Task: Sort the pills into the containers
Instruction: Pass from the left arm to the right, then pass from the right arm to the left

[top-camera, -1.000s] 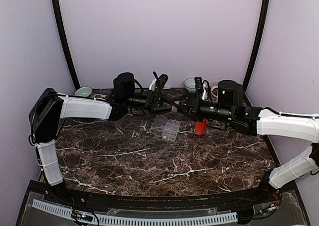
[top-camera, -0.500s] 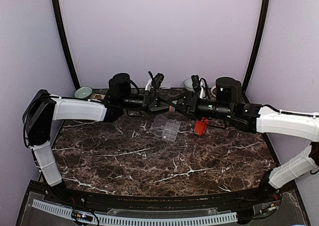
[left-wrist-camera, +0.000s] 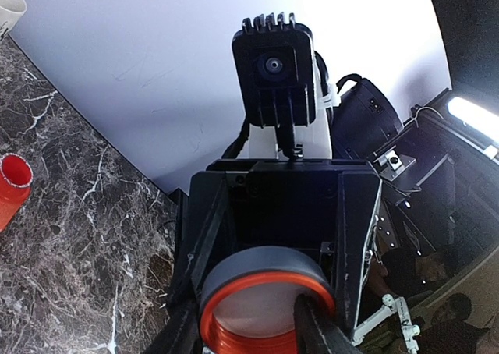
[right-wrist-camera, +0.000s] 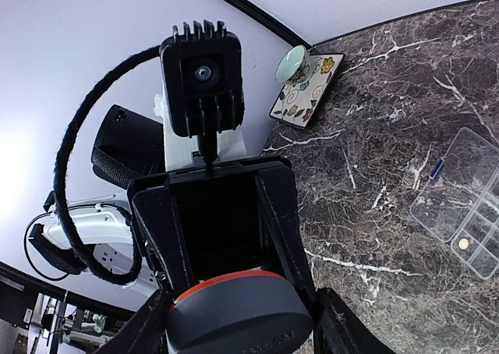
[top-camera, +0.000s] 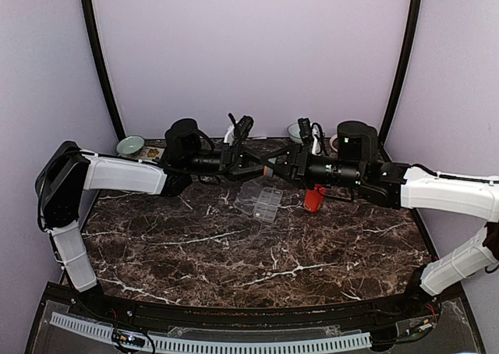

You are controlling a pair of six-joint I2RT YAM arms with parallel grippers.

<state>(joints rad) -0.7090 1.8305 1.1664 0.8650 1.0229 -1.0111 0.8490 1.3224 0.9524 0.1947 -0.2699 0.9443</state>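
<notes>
Round grey cap (right-wrist-camera: 238, 319); clear compartmented container (top-camera: 267, 204)

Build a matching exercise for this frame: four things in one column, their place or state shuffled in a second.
Things
1. orange bottle
2. grey cap
3. organiser box
4. pale green bowl

Places or states
A. lid swung open, mid-table
B. back left corner, beside a patterned tile
C. in the air between the left gripper and the right gripper
D. on the marble, uncapped

Pairs: 1-D, 2-C, 3-A, 4-B
</notes>
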